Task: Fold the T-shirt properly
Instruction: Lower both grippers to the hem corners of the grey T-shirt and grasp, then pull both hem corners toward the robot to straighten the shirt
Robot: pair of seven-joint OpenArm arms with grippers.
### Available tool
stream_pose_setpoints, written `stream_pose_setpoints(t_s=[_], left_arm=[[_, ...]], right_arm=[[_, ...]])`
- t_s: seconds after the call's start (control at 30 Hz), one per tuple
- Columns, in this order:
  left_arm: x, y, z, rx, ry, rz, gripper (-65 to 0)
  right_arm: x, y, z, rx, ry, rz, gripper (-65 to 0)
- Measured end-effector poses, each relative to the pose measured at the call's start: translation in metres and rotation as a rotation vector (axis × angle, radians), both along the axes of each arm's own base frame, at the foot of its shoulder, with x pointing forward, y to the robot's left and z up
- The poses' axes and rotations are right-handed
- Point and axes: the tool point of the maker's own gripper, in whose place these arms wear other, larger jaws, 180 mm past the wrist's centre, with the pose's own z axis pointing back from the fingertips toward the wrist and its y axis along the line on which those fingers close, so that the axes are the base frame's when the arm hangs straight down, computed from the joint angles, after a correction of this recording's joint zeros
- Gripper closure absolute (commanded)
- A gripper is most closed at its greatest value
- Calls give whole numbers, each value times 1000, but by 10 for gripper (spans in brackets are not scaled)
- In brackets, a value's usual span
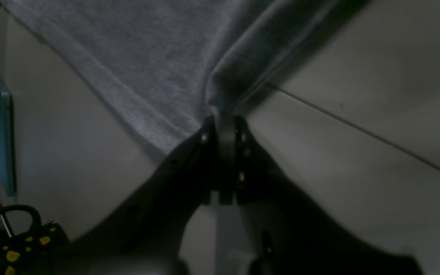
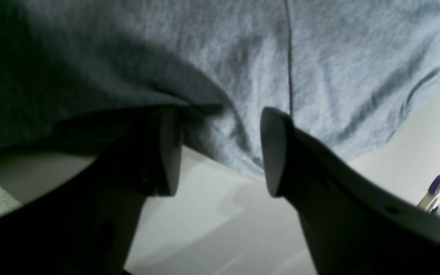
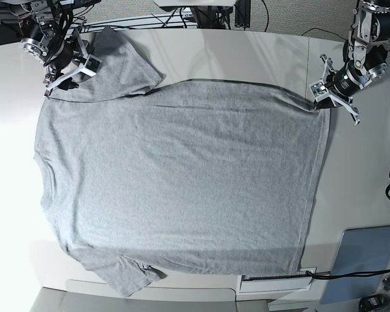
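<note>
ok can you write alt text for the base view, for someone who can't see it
A grey T-shirt lies spread flat on a pale table, seen from above, collar to the left and hem to the right. The left gripper pinches the hem's top right corner, while the right gripper sits open at the top left shoulder beside the sleeve.

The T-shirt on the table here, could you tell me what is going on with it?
The grey T-shirt lies spread flat on the white table, plain side up, not yet folded. The left gripper is shut on a corner of the hem, at the top right in the base view. The right gripper is open at the sleeve end, its jaws apart over the cloth and holding nothing.
</note>
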Motion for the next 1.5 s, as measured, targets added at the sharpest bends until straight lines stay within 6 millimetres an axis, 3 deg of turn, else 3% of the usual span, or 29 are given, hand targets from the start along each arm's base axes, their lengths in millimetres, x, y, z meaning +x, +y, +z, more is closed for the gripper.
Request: stream_pose_setpoints(t_s=[0.4, 0.67, 0.73, 0.93, 1.0, 1.13, 1.3, 1.4, 1.5], left_arm=[[0, 0, 0, 0, 0, 0, 0], [0, 0, 0, 0, -1, 0, 0], [0, 0, 0, 0, -1, 1, 0], [0, 0, 0, -2, -1, 2, 0], [1, -2, 1, -38, 4, 33, 0], [0, -5, 3, -110, 13, 72, 0], [-6, -5, 6, -207, 62, 155, 0], [-17, 3, 9, -210, 78, 188, 0], [-38, 5, 11, -226, 97, 216, 0]], right_arm=[[14, 8, 3, 37, -27, 12, -333], [33, -7, -5, 53, -67, -43, -327], [32, -7, -6, 54, -65, -42, -280], [27, -13, -10, 18, -40, -55, -51], [25, -17, -12, 2, -32, -65, -11], [20, -26, -7, -43, -2, -148, -8], [16, -13, 14, -35, -54, -142, -3], [12, -15, 27, -43, -83, -144, 0], [-9, -17, 26, -58, -40, -147, 0]])
